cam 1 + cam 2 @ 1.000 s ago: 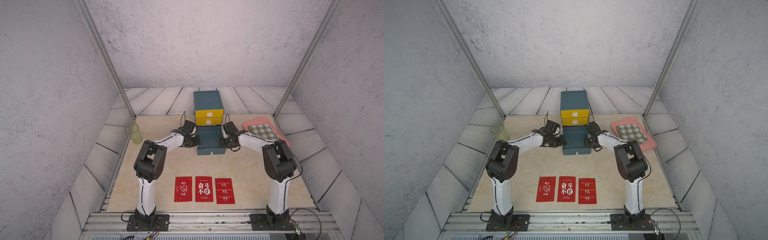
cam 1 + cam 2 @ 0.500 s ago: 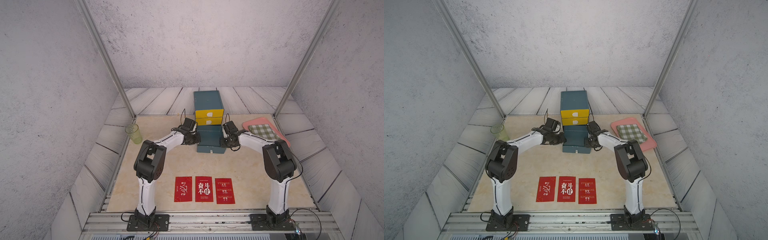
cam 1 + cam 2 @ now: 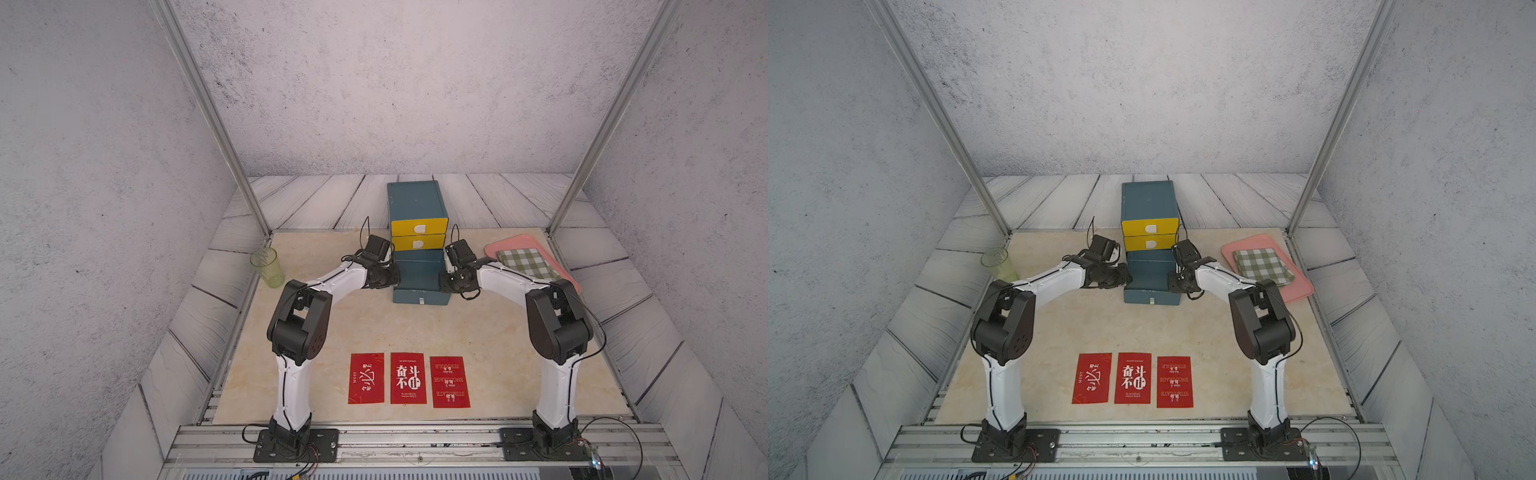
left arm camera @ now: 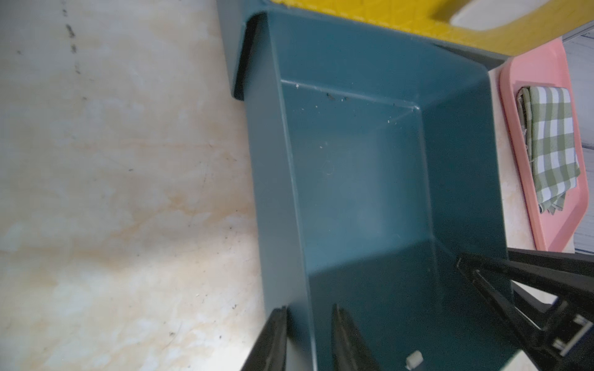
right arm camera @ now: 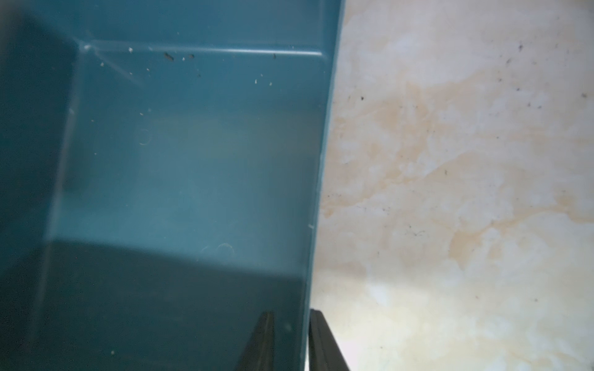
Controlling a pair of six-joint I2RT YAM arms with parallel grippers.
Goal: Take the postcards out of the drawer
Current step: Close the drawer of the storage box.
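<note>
While both arms reach forward to the open drawer (image 3: 420,297), the three red postcards (image 3: 408,378) lie outside it. They are flat on the beige surface (image 3: 374,324), side by side in a row near the front edge between the two arm bases, and well apart from the drawer. We see them the same way in both top views, white lettering facing up.

We see the left end effector (image 4: 308,308) astride the drawer's left side wall, one finger (image 4: 273,337) outside and one inside, clenched on that wall. Opposite it, the right end effector (image 5: 291,313) grips the right side wall in the same manner, with one finger inside the drawer and one over the surface.

From the wrist views we make out the drawer's teal floor, bare but for a few crumbs along the back corner. It is the lowest drawer, pulled out from a teal cabinet (image 3: 415,199), and the two yellow drawers (image 3: 419,226) above it are shut.

To the robot's right of the cabinet we find a pink tray (image 3: 557,266) carrying a folded green-checked cloth (image 3: 528,264). A green tumbler (image 3: 268,266) stands upright at the surface's left edge.
</note>
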